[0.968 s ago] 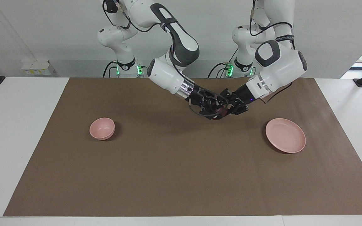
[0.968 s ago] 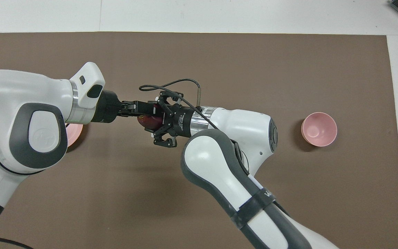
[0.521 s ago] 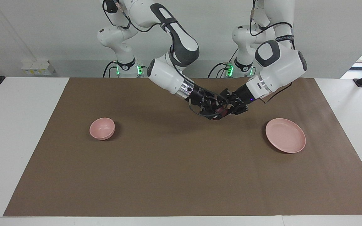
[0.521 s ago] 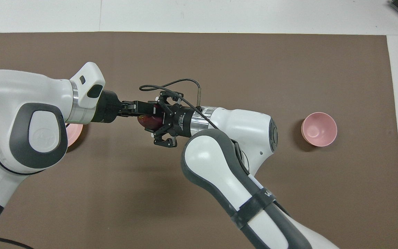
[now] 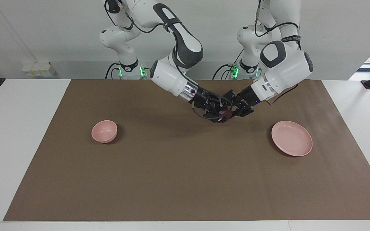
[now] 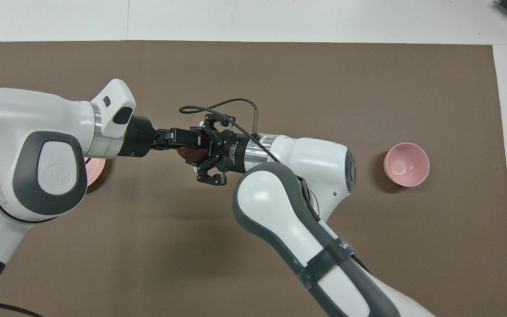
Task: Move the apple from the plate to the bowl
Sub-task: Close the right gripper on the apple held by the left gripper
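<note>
Apple [image 6: 190, 152] hung in mid-handover above the mat [image 5: 185, 179], right gripper pinching it while left gripper was opening; the bowl [image 5: 104, 131] awaited.

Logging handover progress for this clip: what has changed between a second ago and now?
Little. Both pincers, right pincer and left pincer, with the apple between them, have barely moved, above the mat. Left pincer has begun to release. Bowl and plate have not moved.

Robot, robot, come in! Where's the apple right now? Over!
Left gripper and right gripper meet mid-air over the mat's middle, apple between them. Plate empty, bowl empty. Nothing in the way.
</note>
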